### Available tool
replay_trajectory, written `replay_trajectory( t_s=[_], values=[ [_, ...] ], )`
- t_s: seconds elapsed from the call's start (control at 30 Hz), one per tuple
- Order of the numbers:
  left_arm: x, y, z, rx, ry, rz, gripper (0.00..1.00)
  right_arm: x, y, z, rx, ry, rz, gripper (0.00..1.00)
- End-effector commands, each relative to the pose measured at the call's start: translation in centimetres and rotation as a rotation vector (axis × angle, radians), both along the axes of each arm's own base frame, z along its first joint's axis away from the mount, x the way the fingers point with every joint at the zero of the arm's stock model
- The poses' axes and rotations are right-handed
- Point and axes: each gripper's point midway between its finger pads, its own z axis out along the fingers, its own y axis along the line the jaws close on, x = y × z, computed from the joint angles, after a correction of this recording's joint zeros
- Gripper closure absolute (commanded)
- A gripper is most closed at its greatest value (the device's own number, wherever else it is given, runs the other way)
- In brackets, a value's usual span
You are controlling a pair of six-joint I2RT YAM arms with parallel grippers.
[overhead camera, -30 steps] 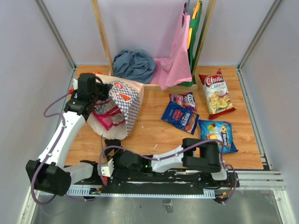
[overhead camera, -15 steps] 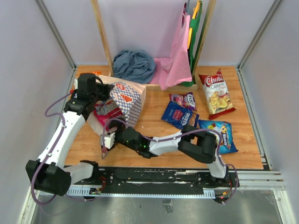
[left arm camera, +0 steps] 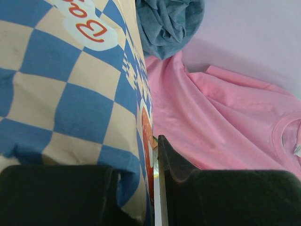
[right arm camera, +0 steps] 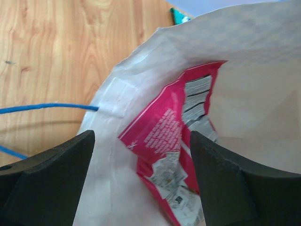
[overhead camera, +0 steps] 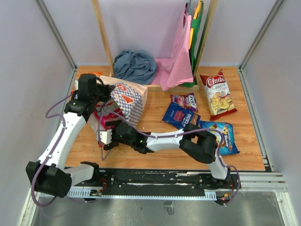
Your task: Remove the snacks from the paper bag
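The paper bag (overhead camera: pixel 126 100) lies tilted on the table's left side, its mouth facing the near edge. My left gripper (overhead camera: pixel 95 92) is shut on the bag's upper rim and holds it up; in the left wrist view (left arm camera: pixel 151 188) the checkered paper (left arm camera: pixel 70 94) sits between the fingers. My right gripper (overhead camera: pixel 106 134) is open at the bag's mouth. In the right wrist view (right arm camera: pixel 141 141) the magenta snack bag (right arm camera: pixel 174 155) lies inside the paper bag (right arm camera: pixel 244 94), between the spread fingers and untouched. It also shows from above (overhead camera: pixel 106 116).
On the right lie the Chuds bag (overhead camera: pixel 216 94), a small purple packet (overhead camera: pixel 184 100), a dark blue bag (overhead camera: pixel 180 115) and a blue bag (overhead camera: pixel 218 134). An orange packet (overhead camera: pixel 96 73) lies behind the bag. Grey-blue cloth (overhead camera: pixel 135 66) and a pink T-shirt (overhead camera: pixel 176 66) sit at the back. A blue cord handle (right arm camera: pixel 47 107) lies on the wood.
My right arm has swung from the near edge forward to the bag's mouth. The left gripper has kept its hold on the rim, and the bag's mouth has opened up a little.
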Motion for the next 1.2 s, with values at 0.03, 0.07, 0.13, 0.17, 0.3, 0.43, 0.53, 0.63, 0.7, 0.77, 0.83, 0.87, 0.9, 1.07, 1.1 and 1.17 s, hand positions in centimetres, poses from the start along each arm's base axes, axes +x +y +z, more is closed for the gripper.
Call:
replay_trajectory(
  t_s=[0.03, 0.07, 0.13, 0.17, 0.3, 0.43, 0.53, 0.63, 0.7, 0.77, 0.83, 0.87, 0.9, 1.07, 1.1, 1.17],
  values=[
    [-0.1, 0.0, 0.4, -0.017, -0.016, -0.004, 0.82, -2.4, 1.2, -2.1, -0.032, 0.091, 0.053, 0.12],
    [-0.2, -0.1, 0.4, -0.018, -0.015, -0.004, 0.82, -2.1, 1.2, -2.4, -0.038, 0.093, 0.036, 0.12],
    [-0.2, 0.0, 0.3, -0.020, -0.011, -0.001, 0.82, -1.0, 1.4, -2.9, -0.059, 0.084, -0.012, 0.11],
    [-0.3, 0.0, 0.3, -0.021, -0.009, 0.001, 0.82, -0.5, 1.5, -3.1, -0.066, 0.074, -0.040, 0.11],
    [-0.3, 0.0, 0.2, -0.023, -0.008, -0.001, 0.82, 1.6, 1.5, -2.8, -0.019, 0.032, -0.133, 0.09],
    [-0.2, -0.3, 0.0, -0.026, -0.006, -0.013, 0.82, 3.1, 1.5, -2.1, 0.024, -0.015, -0.189, 0.15],
    [-0.2, -0.5, -0.1, -0.030, -0.005, -0.023, 0.82, 4.0, 1.7, -2.5, 0.001, -0.056, -0.221, 0.17],
    [-0.1, -0.4, -0.1, -0.030, -0.008, -0.020, 0.82, 4.5, 1.5, -2.8, -0.012, -0.079, -0.245, 0.22],
    [-0.1, -0.4, 0.0, -0.030, -0.010, -0.020, 0.82, 4.7, 1.4, -2.7, -0.004, -0.081, -0.256, 0.28],
    [-0.1, -0.4, -0.1, -0.029, -0.009, -0.020, 0.82, 4.8, 1.2, -2.8, -0.003, -0.077, -0.264, 0.34],
    [-0.1, -0.4, -0.1, -0.029, -0.008, -0.020, 0.82, 5.0, 1.2, -2.6, 0.000, -0.077, -0.277, 0.46],
    [0.0, -0.4, -0.1, -0.029, -0.009, -0.018, 0.82, 5.1, 1.1, -2.6, -0.001, -0.076, -0.284, 0.53],
    [-0.1, -0.4, -0.2, -0.028, -0.007, -0.018, 0.82, 5.1, 1.0, -2.7, -0.003, -0.076, -0.286, 0.58],
    [0.0, -0.1, -0.2, -0.020, -0.008, -0.004, 0.82, 5.0, 0.5, -1.5, 0.023, -0.060, -0.302, 0.96],
    [0.1, 0.0, -0.2, -0.017, -0.007, 0.000, 0.82, 4.8, 0.4, -1.1, 0.030, -0.052, -0.303, 0.99],
    [0.1, 0.1, -0.3, -0.012, -0.007, 0.009, 0.82, 4.4, 0.3, -0.3, 0.045, -0.035, -0.292, 0.99]
  ],
)
